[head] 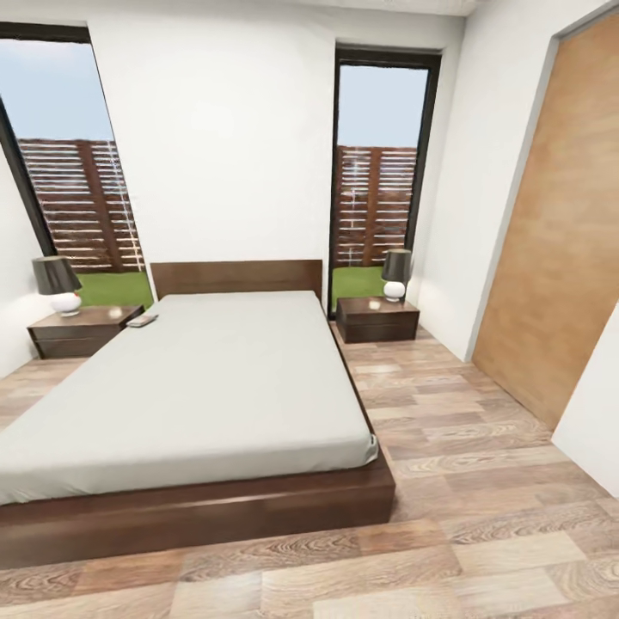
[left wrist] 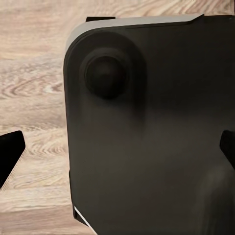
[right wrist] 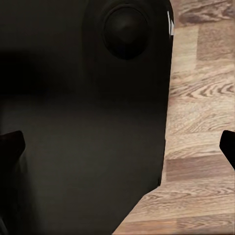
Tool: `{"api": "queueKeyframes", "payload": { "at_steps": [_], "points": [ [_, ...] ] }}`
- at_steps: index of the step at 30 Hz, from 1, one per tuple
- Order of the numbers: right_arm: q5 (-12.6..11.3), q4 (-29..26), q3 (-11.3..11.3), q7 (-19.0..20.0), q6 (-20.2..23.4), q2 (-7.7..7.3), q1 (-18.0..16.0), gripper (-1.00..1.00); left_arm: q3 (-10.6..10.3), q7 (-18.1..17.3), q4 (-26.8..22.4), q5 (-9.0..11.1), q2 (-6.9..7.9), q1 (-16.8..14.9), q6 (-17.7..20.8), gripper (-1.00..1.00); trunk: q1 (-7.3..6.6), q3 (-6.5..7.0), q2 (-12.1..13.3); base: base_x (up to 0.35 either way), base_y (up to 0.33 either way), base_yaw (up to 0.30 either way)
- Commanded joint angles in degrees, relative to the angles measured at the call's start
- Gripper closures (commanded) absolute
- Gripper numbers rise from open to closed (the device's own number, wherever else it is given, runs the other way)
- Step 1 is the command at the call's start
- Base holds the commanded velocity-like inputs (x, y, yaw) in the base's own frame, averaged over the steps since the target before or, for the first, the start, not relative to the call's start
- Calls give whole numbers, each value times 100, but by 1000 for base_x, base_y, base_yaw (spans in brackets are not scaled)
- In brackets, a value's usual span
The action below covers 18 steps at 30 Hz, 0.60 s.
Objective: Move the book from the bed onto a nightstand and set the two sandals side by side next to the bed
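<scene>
My head camera takes in the bedroom, white-walled and plank-floored (head: pixel 481 481), with two tall dark-framed windows and a brown wooden door (head: pixel 559 249) at my right. The bed (head: pixel 198 387) stands at its centre, grey mattress on a dark frame, headboard against the far wall. A nightstand (head: pixel 82 329) sits on each side of the headboard, the other (head: pixel 376 318) by the right window, each carrying a dark-shaded lamp (head: pixel 57 284). The book (head: pixel 142 321) lies at the mattress's far left corner, just beside the left nightstand. My left gripper (left wrist: pixel 117 152) and right gripper (right wrist: pixel 117 147) both hang splayed wide and empty, fingertips at the frame edges, over my dark base (left wrist: pixel 152 132) and the floor
</scene>
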Motion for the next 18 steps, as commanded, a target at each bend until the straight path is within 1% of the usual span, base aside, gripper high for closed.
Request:
{"api": "queueKeyframes", "payload": {
  "at_steps": [1,18],
  "points": [
    [-2,1,-3,-2,2,0,-2,-100,-2,0,0,0,0,0,-16,-100,0,-4,-2,0,0,-279],
    [-2,0,-3,-2,2,0,-2,-100,-2,0,0,2,0,0,-16,-100,0,-4,-2,0,0,-279]
  ]
}}
